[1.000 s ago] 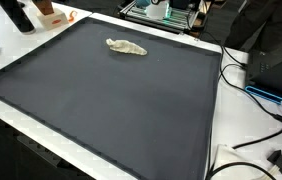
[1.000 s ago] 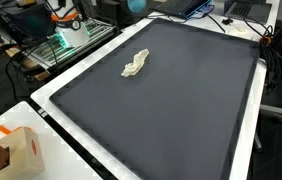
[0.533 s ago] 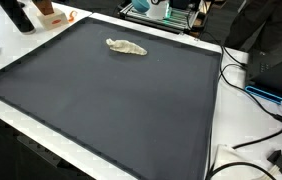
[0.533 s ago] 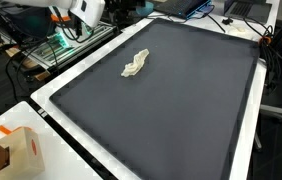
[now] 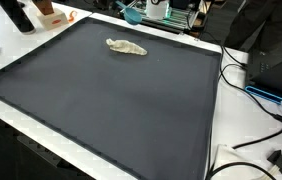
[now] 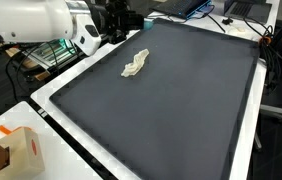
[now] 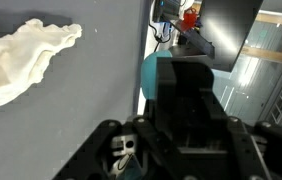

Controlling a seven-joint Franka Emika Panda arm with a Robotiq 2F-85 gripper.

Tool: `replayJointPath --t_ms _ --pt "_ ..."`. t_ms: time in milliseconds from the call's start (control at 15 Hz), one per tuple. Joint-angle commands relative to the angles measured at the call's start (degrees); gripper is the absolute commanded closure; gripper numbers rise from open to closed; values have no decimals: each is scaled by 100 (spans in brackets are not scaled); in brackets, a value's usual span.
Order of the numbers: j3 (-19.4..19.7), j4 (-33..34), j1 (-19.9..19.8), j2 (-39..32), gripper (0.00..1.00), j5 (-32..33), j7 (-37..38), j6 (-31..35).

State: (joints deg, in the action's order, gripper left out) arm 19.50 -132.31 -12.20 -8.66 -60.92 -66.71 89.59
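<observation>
my gripper [image 6: 129,20] by the black mat [image 6: 181,110] edge, near crumpled white cloth [image 6: 134,65]; fingers blurred, holding a blue object, i cannot tell how far open they are

You are looking at a crumpled cream cloth [image 6: 134,65] that is showing soft, wrinkled fabric on the mat [image 6: 181,110], whose dark surface is reading as matt and smooth. At the mat's edge the arm's white shell [image 6: 31,20] is gleaming like glossy plastic and the gripper [image 6: 124,20] is showing dull black. Off the mat's corner a box [image 6: 19,152] is looking like plain cardboard.
</observation>
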Motion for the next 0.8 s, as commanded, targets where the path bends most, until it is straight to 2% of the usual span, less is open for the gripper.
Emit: replayJointPath --t_ms 0,733 --pt "-91 -4 -300 -194 75 -232 41 -1" --pt "-36 -15 -600 -398 75 -419 240 459"
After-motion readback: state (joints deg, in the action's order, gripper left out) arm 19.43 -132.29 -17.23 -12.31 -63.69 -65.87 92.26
